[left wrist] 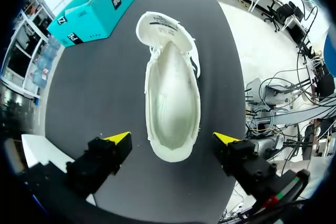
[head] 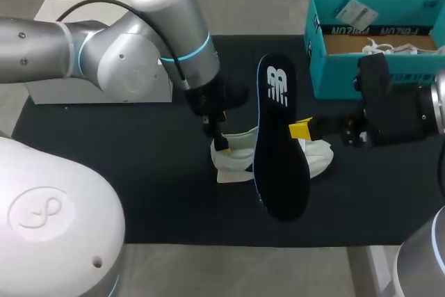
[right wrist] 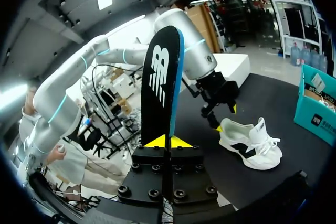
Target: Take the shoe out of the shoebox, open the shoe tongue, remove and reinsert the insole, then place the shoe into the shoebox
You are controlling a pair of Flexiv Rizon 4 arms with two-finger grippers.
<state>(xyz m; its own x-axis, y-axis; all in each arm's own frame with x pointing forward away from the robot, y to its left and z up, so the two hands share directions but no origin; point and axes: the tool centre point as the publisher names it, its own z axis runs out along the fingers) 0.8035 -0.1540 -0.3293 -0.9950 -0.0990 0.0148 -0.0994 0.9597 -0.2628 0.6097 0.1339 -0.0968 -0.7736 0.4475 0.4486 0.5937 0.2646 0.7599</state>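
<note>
Holding the insole [head: 278, 151] out of the shoe [head: 233, 161] — right gripper [head: 300, 130] pinching it | left gripper [left wrist: 173, 137] spread wide over shoe | pending — reinsert insole, return shoe to shoebox [head: 361, 71].

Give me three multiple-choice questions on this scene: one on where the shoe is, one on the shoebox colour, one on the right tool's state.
1. Where is the shoe? A in the shoebox; B on the black mat; C held aloft.
2. What colour is the shoebox? A teal; B red; C white.
3. The right tool is: A open; B shut on the insole; C shut on the shoe.
Answers: 1 B, it lies on the black mat; 2 A, its walls are teal; 3 B, both yellow tips pinch the insole.
</note>
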